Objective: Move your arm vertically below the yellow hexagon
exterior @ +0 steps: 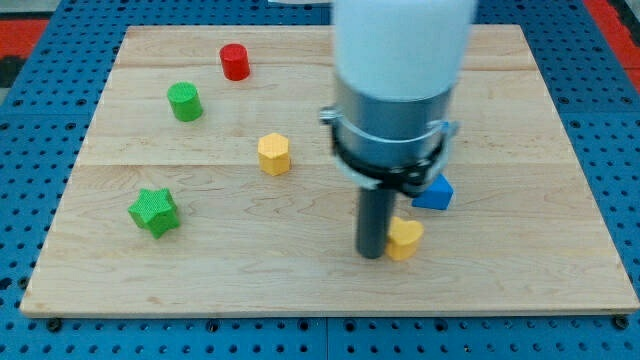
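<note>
Rod low on the table, beside a yellow block.

My tip (372, 254) stood just left of a yellow heart-like block (405, 239), touching or nearly so; a blue block (434, 192) lay behind. The arm carried no hand. Farther away were the green star (154, 212), yellow hexagon (274, 154), green cylinder (185, 102) and red cylinder (235, 62) on the wooden table (520, 280).

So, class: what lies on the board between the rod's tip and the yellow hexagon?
Nothing: the camera view shows bare wood between my tip and the yellow hexagon.
</note>
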You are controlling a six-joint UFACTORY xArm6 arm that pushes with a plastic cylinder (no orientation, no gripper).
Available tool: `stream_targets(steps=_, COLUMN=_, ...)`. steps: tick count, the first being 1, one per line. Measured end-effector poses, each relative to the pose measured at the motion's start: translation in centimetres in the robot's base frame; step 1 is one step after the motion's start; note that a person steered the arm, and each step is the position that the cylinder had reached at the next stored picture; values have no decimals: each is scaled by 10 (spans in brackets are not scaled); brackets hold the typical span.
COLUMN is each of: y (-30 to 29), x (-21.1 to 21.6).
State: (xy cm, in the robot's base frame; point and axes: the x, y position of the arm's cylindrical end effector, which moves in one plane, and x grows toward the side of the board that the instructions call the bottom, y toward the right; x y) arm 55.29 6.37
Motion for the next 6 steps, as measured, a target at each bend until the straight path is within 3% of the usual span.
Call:
stream_targets(steps=1, y=39, x=0)
stream_targets(steps=2, y=39, x=3)
stream_targets(steps=3, y=-62, x=24)
stream_targets(steps=5, y=-55, x=-21)
stream_targets(steps=6, y=-92, x=-23)
